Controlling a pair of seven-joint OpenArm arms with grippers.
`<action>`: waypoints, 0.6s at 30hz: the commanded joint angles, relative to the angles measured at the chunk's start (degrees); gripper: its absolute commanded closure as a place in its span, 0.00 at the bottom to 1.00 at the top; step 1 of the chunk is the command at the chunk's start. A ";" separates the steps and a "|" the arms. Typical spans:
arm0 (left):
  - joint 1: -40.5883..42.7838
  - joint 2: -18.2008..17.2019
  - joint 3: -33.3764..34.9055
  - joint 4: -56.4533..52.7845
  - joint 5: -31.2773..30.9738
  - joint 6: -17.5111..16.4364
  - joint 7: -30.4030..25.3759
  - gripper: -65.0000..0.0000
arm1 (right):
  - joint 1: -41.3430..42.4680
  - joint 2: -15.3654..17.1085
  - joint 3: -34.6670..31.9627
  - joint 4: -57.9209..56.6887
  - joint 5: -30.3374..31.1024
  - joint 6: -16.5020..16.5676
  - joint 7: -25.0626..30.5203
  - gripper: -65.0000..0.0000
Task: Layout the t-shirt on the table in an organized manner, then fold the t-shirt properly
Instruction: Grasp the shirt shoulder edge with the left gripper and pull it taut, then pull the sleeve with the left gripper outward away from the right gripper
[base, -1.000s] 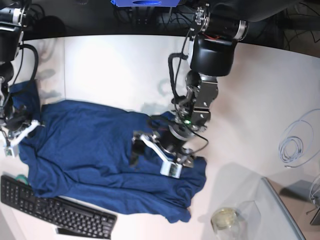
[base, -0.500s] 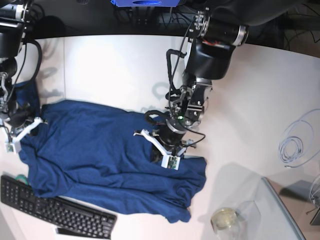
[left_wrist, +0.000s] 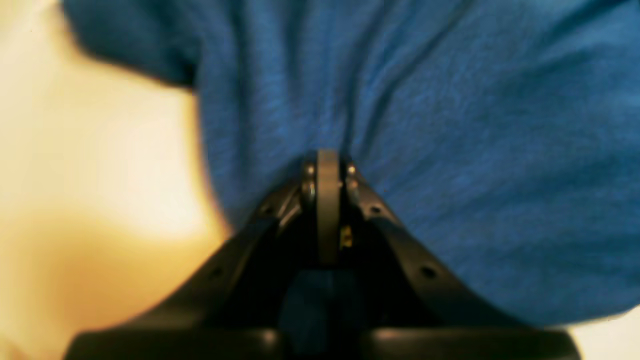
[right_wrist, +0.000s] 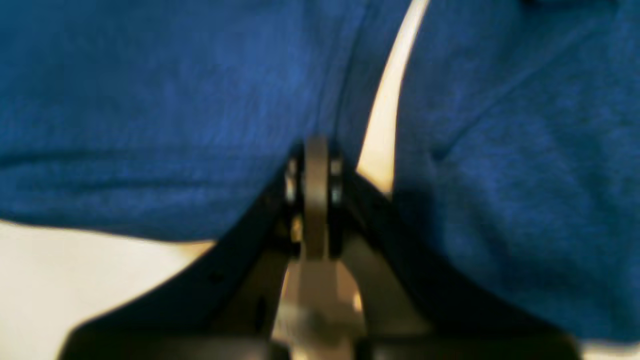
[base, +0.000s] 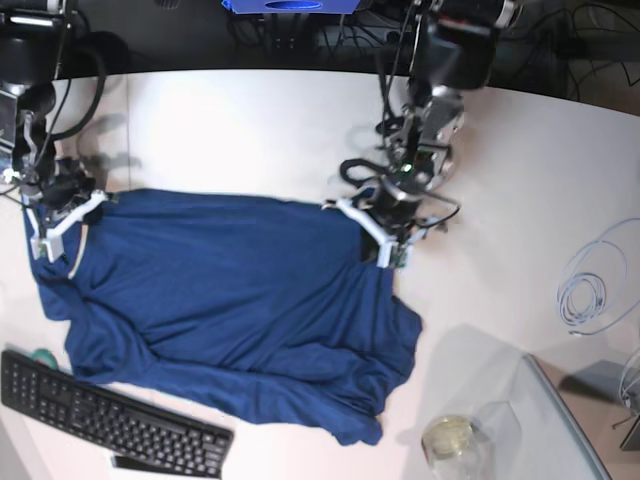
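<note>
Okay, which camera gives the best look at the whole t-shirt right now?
The base view: it shows the whole t-shirt spread across the table, down to the keyboard. The left wrist view shows only blurred blue folds at the shut left gripper; the right wrist view only fabric around the shut right gripper.

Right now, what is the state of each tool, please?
Left tool: shut on the t-shirt, gripping its upper edge.
Right tool: shut on the t-shirt, at the opposite upper edge.

left claw (base: 372, 232) closed on t-shirt (base: 220, 310), pulled back, top edge stretched taut
</note>
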 joint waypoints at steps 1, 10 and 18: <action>1.07 -0.23 0.17 4.34 -0.12 -0.59 -0.02 1.00 | -1.93 0.91 0.25 2.20 -0.56 -0.11 -0.97 1.00; 17.51 -1.64 0.17 32.64 -0.56 -0.59 5.43 1.00 | -15.12 0.82 0.69 23.82 -0.38 -0.11 -6.16 1.00; 22.43 -1.46 -2.65 44.60 -0.65 -0.59 13.95 1.00 | -21.80 0.12 0.52 38.24 -0.30 -0.11 -6.24 1.00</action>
